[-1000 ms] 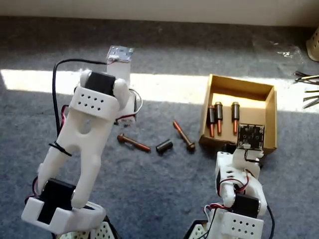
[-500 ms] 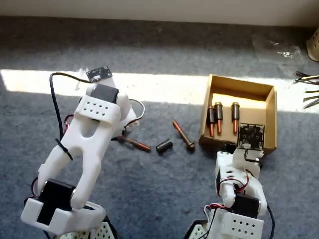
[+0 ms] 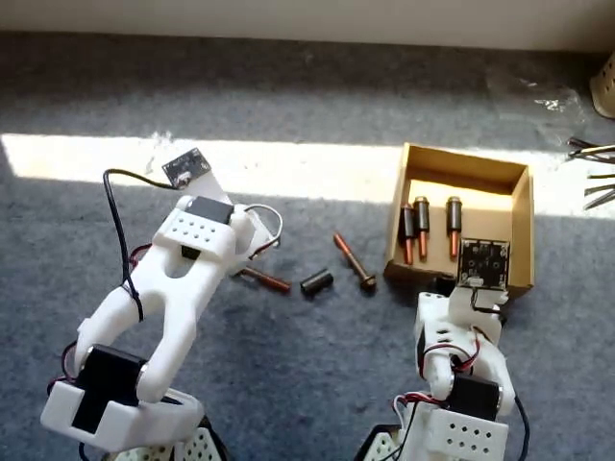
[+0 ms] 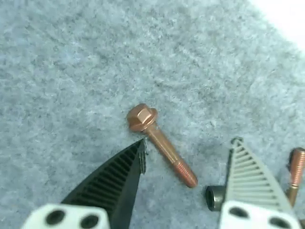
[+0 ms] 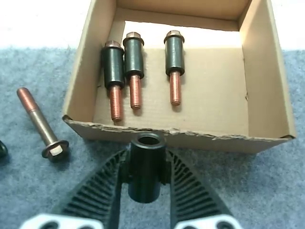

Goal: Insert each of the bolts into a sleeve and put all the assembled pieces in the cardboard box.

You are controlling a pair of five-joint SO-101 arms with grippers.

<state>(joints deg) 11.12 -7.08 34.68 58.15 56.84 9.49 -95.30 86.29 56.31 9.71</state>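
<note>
Three assembled pieces [image 5: 134,62] lie side by side in the cardboard box [image 5: 269,71], threads toward its near wall. At 6 o'clock of the box, the right tool [image 5: 147,157] is clamped on a black sleeve [image 5: 147,174]. The left tool [image 4: 188,141], at 9 o'clock of a loose sleeve [image 3: 316,283] and a second bolt [image 3: 354,261], gapes wide over a bolt [image 4: 159,143] on the grey surface [image 3: 317,365].

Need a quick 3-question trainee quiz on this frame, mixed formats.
1. True or false: the brown cardboard box holds four assembled pieces.
2. Multiple choice: the right end effector grips A) a steel washer, B) a black cylindrical sleeve, C) nothing.
3. Fill in: the left end effector hangs open over a ____ on the grey carpet.
Key: 1 false, three; 2 B; 3 copper hex-head bolt.
</note>
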